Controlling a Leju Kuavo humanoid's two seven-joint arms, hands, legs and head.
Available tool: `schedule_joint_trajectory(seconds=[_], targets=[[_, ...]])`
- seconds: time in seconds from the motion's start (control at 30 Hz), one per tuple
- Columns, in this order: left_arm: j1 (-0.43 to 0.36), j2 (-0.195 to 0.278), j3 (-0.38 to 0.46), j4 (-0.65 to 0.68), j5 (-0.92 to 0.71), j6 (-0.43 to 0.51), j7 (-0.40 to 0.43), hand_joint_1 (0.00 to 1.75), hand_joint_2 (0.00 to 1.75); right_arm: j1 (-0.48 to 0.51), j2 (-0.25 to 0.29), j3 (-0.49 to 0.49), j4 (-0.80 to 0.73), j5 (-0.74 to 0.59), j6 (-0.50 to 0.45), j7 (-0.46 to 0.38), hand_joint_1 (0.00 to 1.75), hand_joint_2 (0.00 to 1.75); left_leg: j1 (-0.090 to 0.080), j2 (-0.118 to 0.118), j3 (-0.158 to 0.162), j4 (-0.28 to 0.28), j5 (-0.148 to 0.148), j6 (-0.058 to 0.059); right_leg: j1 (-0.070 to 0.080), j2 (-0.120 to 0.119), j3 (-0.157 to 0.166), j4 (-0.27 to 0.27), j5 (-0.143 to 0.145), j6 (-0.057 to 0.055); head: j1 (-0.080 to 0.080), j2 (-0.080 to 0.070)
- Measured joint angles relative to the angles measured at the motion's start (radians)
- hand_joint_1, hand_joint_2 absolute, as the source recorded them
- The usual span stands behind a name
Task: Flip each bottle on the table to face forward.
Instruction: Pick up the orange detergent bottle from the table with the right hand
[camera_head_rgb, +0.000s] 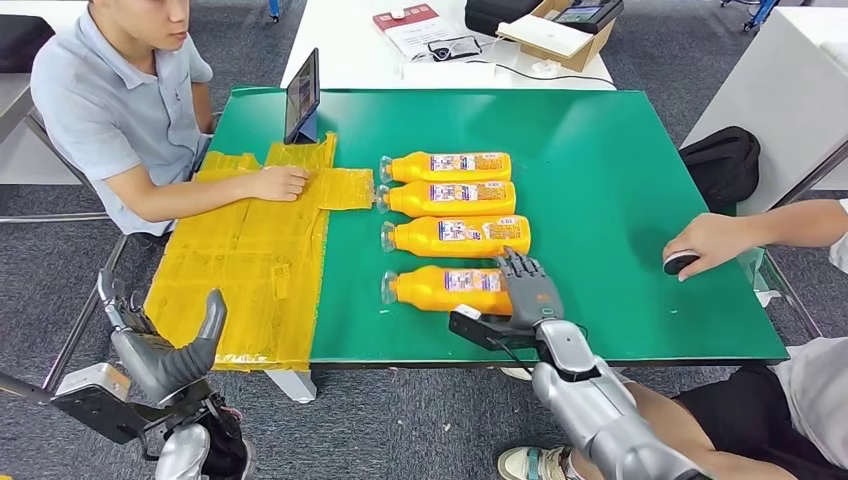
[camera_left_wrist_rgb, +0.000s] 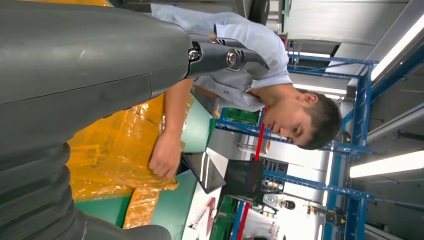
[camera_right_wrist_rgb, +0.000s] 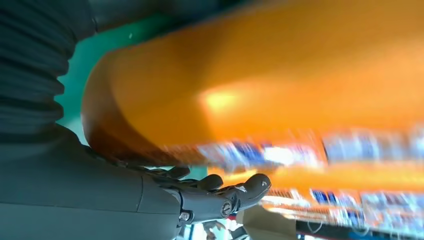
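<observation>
Four orange bottles were seen lying on their sides in a row on the green table (camera_head_rgb: 640, 200), caps pointing toward the yellow sheet (camera_head_rgb: 250, 270). The farthest bottle (camera_head_rgb: 447, 167), the second bottle (camera_head_rgb: 450, 198) and the third bottle (camera_head_rgb: 458, 236) all showed small printed labels facing up, which were judged to be back labels, though the print was too small to read. The nearest bottle (camera_head_rgb: 440, 288) carried the same kind of label, so no bottle could be confirmed as turned to its front; the task was judged to be at or near its start, with this bottle in hand first.

The right hand (camera_head_rgb: 528, 290) was held low beside the base end of the nearest bottle, fingers pointing past it. In the right wrist view the bottle (camera_right_wrist_rgb: 260, 90) was seen blurred and very close above the fingers (camera_right_wrist_rgb: 240, 192), which were partly curled beneath it. Whether a firm hold had been taken could not be told.

The left hand (camera_head_rgb: 165, 360) was held raised beside the table's near corner, well apart from the bottles, with nothing held; its fingers appeared loosely extended.

A person's hand (camera_head_rgb: 280, 183) was rested on the yellow sheet, and another person's hand (camera_head_rgb: 705, 243) covered a small dark object at the table's right edge.
</observation>
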Motion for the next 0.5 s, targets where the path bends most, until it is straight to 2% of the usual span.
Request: schedule_joint_trajectory(seconds=[0.4, 0.5], targets=[[-0.015, -0.003, 0.001, 0.034, 0.000, -0.015, 0.000, 0.00, 1.75, -0.130, -0.001, 0.009, 0.156, 0.015, 0.119, -0.006, 1.75, 1.75, 0.000, 0.000, 0.002, 0.000, 0.002, 0.003, 0.000, 0.000, 0.003, 0.000, 0.002, 0.001, 0.000, 0.000], [-0.017, -0.006, 0.001, 0.037, 0.000, -0.024, 0.000, 0.00, 1.75, -0.143, 0.000, 0.008, 0.176, -0.027, 0.147, -0.050, 1.75, 1.75, 0.000, 0.000, 0.003, 0.000, 0.002, 0.003, 0.000, 0.000, 0.003, 0.000, 0.002, 0.001, 0.000, 0.000]])
